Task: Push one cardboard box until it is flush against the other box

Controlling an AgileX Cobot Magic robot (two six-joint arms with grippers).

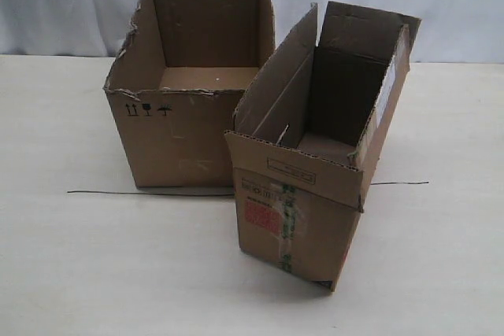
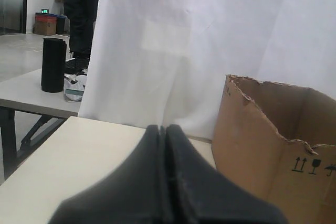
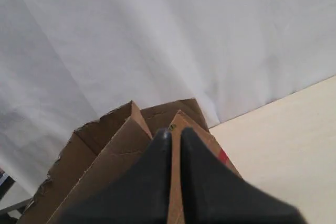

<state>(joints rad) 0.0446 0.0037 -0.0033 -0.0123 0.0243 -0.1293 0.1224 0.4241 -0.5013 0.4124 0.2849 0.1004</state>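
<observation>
Two open boxes stand on a pale table (image 1: 87, 273), in front of a white curtain (image 1: 63, 5). The cardboard box (image 1: 303, 222) is at the front right. It carries a red label (image 1: 262, 216) and a stripe of green-printed tape (image 1: 288, 230) on its front face, and its long flaps stand up. The other box (image 1: 177, 143), wider and with a torn rim, is behind it at the left. The cardboard box is turned at an angle to the other box, so their sides are not flush. Near the corner they are very close, but I cannot tell if they touch. A thin dark wire (image 1: 142, 192) lies on the table and runs behind the boxes.

No arm shows in the exterior view. The left gripper (image 2: 164, 128) has its jaws pressed together and holds nothing. The right gripper (image 3: 175, 130) has its jaws almost together, with only a thin slit between them, and holds nothing.
</observation>
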